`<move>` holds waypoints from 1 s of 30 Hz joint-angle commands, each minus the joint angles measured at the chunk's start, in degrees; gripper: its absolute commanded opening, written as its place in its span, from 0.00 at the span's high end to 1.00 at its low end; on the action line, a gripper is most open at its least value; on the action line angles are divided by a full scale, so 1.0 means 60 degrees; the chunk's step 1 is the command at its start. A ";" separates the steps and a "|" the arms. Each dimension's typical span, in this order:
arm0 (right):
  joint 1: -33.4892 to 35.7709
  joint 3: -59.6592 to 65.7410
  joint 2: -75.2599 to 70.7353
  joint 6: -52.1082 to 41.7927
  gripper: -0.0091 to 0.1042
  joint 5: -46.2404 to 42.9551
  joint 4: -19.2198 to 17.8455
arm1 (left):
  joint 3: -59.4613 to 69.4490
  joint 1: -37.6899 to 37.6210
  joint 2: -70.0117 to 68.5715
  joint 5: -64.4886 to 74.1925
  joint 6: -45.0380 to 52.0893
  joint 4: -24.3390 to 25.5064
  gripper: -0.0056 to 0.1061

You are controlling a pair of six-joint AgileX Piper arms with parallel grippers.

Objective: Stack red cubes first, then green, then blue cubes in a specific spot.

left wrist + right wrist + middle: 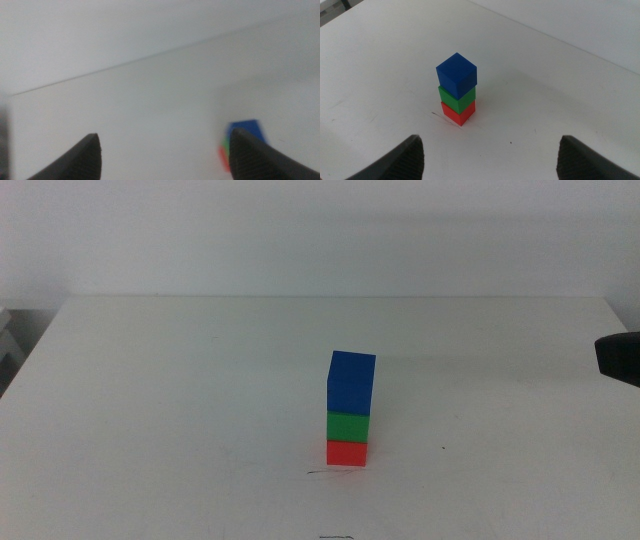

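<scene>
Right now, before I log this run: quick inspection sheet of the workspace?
Surface: white table, bare apart from the stack; a few faint specks.
Job's things: red cube at the bottom, green cube on it, blue cube on top; the stack stands upright and nothing grips it. Thin dark line on the tabletop just in front of the red cube.
Clutter: second short dark mark at the table's near edge; otherwise nothing seen.
End effectors: left end effector open, off to the stack's side; right end effector open, facing the stack from a distance. Neither touches a cube.
Cables: nothing seen.
Surroundings: plain white wall behind the table.
</scene>
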 commanded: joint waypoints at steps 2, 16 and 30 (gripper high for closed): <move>-0.0064 -0.0237 -0.0046 -0.0144 0.32 -0.0546 0.0023 | 0.0160 0.1297 -0.0953 0.0037 0.0902 -0.0147 0.19; -0.0064 -0.0237 -0.0046 -0.0144 0.32 -0.0546 -0.0030 | 0.2119 0.4584 -0.2283 -0.3245 0.3399 -0.2721 0.20; -0.0064 -0.0237 -0.0046 -0.0144 0.32 -0.0546 -0.0030 | 0.2179 0.4575 -0.1866 -0.3216 0.3399 -0.2703 0.20</move>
